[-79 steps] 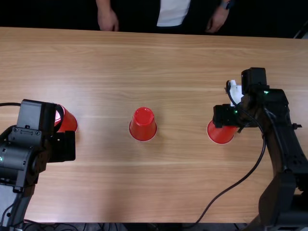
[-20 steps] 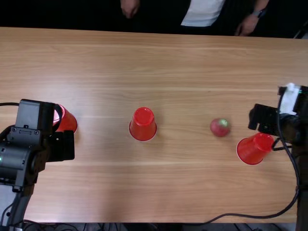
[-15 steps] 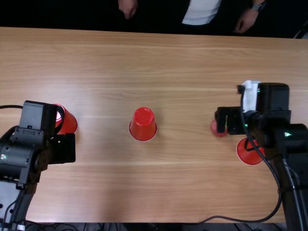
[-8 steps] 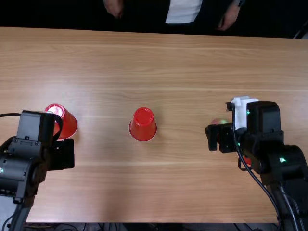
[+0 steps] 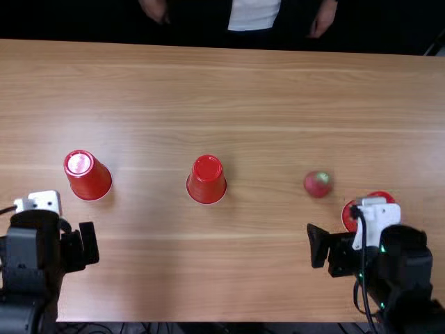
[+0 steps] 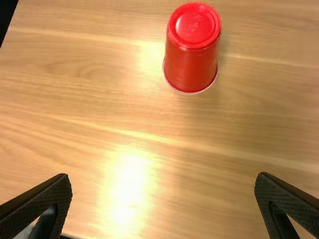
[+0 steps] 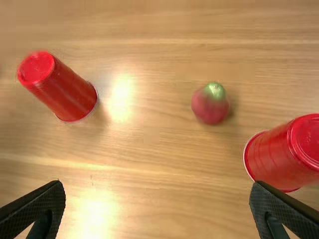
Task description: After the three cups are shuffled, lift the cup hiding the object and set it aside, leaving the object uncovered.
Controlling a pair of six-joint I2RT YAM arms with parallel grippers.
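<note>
- The object [image 5: 318, 184] is a small round red thing with a green patch on its top. It lies uncovered on the counter [image 5: 222, 90], right of the middle, and touches no cup.
- The right cup [image 5: 381, 199], red and base-up, stands just beside the object on its right and slightly nearer the counter's front edge, with a gap between them. In the top view the right arm [image 5: 403, 264] covers the cup's near side.
- The right end effector [image 7: 155, 184] is by the counter's near edge, near that cup and the object. Its two fingers are spread wide, with nothing between them and nothing touched.
- The middle cup [image 5: 206, 179], red and upside down, stands about at the counter's centre, well apart from the object.
- The left cup [image 5: 87, 175], also red and upside down, stands far to the left, roughly in line with the middle cup.
- The left end effector [image 6: 160, 177] is by the near edge on the left, on the near side of the left cup. Its fingers are also spread wide, empty and clear of the cup.
</note>
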